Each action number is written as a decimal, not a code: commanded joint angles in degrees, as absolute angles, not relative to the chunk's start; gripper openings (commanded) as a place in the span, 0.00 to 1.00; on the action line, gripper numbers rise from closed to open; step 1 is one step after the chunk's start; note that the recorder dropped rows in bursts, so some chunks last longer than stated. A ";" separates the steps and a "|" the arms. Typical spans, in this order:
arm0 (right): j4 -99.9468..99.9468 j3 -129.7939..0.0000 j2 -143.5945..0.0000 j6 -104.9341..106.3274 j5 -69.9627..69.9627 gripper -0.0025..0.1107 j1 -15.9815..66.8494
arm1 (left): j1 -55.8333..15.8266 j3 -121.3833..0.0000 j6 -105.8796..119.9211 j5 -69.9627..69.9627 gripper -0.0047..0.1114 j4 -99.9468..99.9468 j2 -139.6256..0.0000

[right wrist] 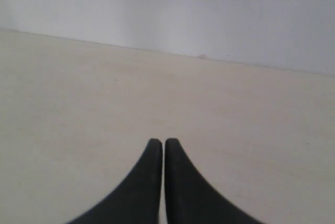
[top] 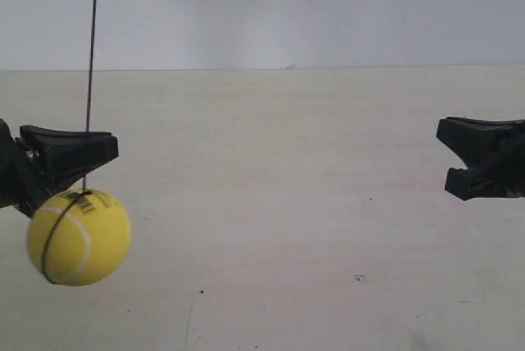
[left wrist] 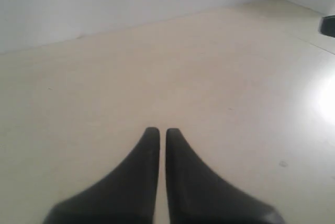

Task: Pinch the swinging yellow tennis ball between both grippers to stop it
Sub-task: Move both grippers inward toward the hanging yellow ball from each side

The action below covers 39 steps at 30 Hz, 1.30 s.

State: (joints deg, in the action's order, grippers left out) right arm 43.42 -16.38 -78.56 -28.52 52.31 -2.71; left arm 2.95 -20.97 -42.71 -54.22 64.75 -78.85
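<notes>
Left gripper (left wrist: 158, 131) and right gripper (right wrist: 158, 141) both clenched, likely to press as blunt tips. Ball (top: 79, 236) hung on string (top: 92, 39) just below gripper at exterior view's left (top: 113, 150), well apart from other.

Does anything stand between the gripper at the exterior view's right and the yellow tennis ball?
Nothing visible. Only pale tabletop lies behind the gap between that black tapered gripper and the yellow tennis ball, which hangs by the other black gripper at the view's left.
</notes>
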 commanded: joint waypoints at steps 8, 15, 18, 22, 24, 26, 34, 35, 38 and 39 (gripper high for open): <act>52.68 -20.35 -90.59 -29.62 69.20 0.02 -2.81 | -1.56 -26.25 -42.75 -69.96 0.08 72.71 -90.65; 54.98 -22.46 -90.59 -31.42 66.59 0.02 -2.81 | -8.03 -32.84 -46.56 -63.91 0.08 72.24 -90.65; 54.98 -22.46 -90.59 -31.42 66.59 0.02 -2.81 | -9.09 -34.28 -47.32 -62.86 0.08 72.36 -90.65; 55.97 -22.46 -90.59 -31.68 66.48 0.02 -1.77 | -12.10 -34.67 -48.00 -62.40 0.08 73.66 -90.65; 56.09 -22.46 -90.59 -31.37 66.05 0.02 0.11 | -13.85 -34.67 -48.00 -61.88 0.08 75.01 -90.65; 56.09 -22.46 -90.59 -30.46 65.00 0.02 2.18 | -15.03 -34.67 -48.00 -60.98 0.08 75.65 -90.65; 56.09 -22.46 -90.59 -28.87 63.56 0.02 7.73 | -18.15 -34.67 -48.00 -58.59 0.08 76.02 -90.65; 55.97 -22.46 -90.59 -28.72 63.28 0.02 8.00 | -18.59 -34.67 -48.00 -58.46 0.08 75.89 -90.65; 55.69 -22.46 -90.59 -28.55 62.30 0.02 8.00 | -19.77 -34.67 -47.89 -58.45 0.08 75.59 -91.03; 55.46 -22.46 -90.59 -28.55 61.95 0.02 8.00 | -20.08 -34.67 -47.77 -58.45 0.08 75.38 -91.48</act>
